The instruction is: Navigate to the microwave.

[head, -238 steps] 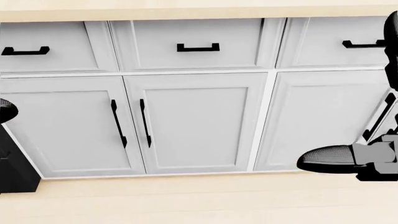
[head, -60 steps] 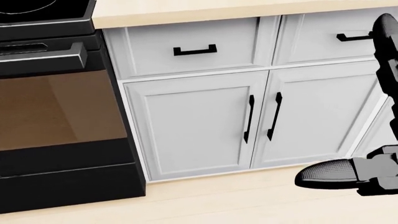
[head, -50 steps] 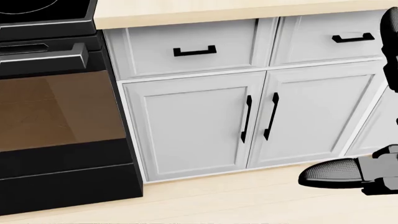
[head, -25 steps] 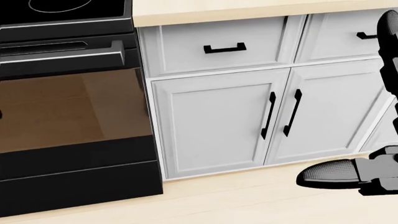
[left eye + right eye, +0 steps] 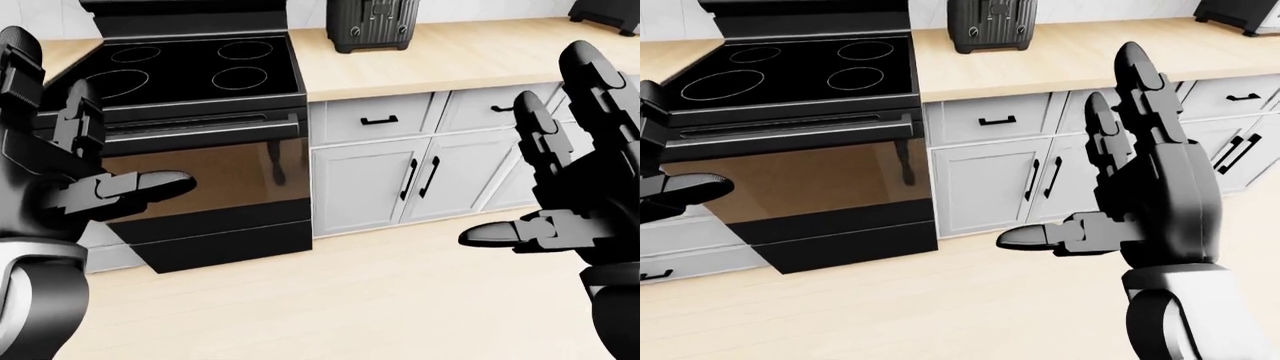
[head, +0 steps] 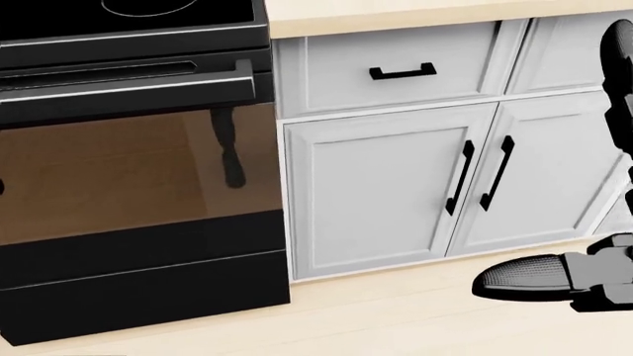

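Floor (image 5: 380, 300): pale wood planking, seen across the bottom of both eye views.

Tabletop (image 5: 470, 56): light wooden counter surface, run along the top of the eye views to the right of the stove; a further stretch is seen at the stove's left.

Stove (image 5: 200, 142): black range with four ringed burners on top, a bar handle and a brown-tinted oven window. It is set against the left end of the tabletop and fills the left half of the head view.

Cabinets (image 6: 395, 185): white panelled doors and drawers with black bar handles, fitted under the tabletop, directly right of the stove.

Right robot hand (image 5: 1140, 187): raised at the right of the eye views, fingers spread upward and thumb extended leftward; nothing is held.

Left robot hand (image 5: 70, 172): raised at the left edge, fingers likewise spread; nothing is held.

Black appliance (image 5: 372, 22): stood at the far edge of the tabletop, near its left end.

Second dark object (image 5: 605, 15): partly cut off at the top right corner.

Microwave: not identifiable in any view.
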### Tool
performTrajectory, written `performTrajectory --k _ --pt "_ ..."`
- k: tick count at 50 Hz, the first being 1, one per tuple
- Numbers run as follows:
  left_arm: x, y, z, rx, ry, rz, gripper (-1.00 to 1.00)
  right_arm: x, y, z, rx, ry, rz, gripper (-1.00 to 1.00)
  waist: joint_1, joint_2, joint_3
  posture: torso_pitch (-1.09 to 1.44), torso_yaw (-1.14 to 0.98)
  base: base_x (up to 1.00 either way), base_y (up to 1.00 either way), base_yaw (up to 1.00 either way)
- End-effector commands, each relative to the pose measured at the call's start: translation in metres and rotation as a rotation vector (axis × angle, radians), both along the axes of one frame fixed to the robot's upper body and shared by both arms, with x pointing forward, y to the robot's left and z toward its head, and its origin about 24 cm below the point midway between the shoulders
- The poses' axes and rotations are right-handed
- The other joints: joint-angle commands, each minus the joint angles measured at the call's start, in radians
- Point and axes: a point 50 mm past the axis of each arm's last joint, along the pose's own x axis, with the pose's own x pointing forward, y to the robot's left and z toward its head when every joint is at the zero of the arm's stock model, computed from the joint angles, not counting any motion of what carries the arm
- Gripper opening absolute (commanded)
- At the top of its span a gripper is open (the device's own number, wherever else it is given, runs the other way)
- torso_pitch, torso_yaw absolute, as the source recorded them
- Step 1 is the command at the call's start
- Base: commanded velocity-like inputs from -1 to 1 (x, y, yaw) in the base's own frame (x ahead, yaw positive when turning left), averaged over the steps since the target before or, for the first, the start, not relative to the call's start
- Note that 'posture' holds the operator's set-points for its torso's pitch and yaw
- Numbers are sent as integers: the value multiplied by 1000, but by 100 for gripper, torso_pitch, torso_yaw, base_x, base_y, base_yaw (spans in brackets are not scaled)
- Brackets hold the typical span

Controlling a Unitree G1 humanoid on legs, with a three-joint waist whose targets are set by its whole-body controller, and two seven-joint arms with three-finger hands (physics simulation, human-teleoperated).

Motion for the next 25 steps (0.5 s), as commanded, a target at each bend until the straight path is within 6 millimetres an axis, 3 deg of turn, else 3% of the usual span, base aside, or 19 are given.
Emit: performTrajectory --k 1,3,5,6,9,12,14,15,16,17,18,21,25 --pt "-4 -1 8 13 -55 -4 100 -2 -2 7 -2 -45 -16 100 -2 0 -9 0 0 0 27 0" --pt "-4 -2 8 14 -54 -5 100 -2 -2 7 -1 -45 -17 100 -2 -41 -16 0 0 0 28 0" --pt "-4 -2 9 14 -54 -5 100 -2 -3 7 1 -45 -21 100 -13 -23 -15 0 0 0 27 0" --pt "-4 -2 9 13 -53 -6 100 -2 -3 8 1 -46 -21 100 -5 -35 -16 0 0 0 27 0" --pt "-4 -2 10 13 -54 -8 100 -2 -3 7 -1 -45 -22 100 -6 -24 -27 0 0 0 27 0" --pt "-4 -2 10 12 -55 -9 100 -2 -3 7 0 -44 -25 100 -7 7 -10 0 0 0 28 0" --pt "-3 -1 9 11 -55 -8 100 -1 -3 6 -3 -42 -26 100 -11 46 -11 0 0 0 28 0" --pt "-3 -1 9 12 -55 -8 100 -1 -3 6 -2 -42 -25 100 -13 79 -21 0 0 0 28 0" --pt "-3 -1 9 12 -55 -8 100 -1 -3 6 -3 -42 -25 100 -9 129 -35 0 0 0 27 0" --pt "-3 -1 8 12 -54 -8 100 -1 -3 6 -4 -42 -24 100 -2 85 -22 0 0 0 27 0" --pt "-3 -1 8 11 -54 -8 100 -1 -3 5 -4 -41 -24 100 -4 92 -17 0 0 0 27 0" --pt "-3 -1 7 12 -53 -6 100 -1 -3 4 -3 -41 -23 100 1 60 -25 0 0 0 28 0" --pt "-4 -1 7 12 -52 -6 100 -1 -3 4 -3 -41 -23 100 -1 25 -13 0 0 0 28 0"
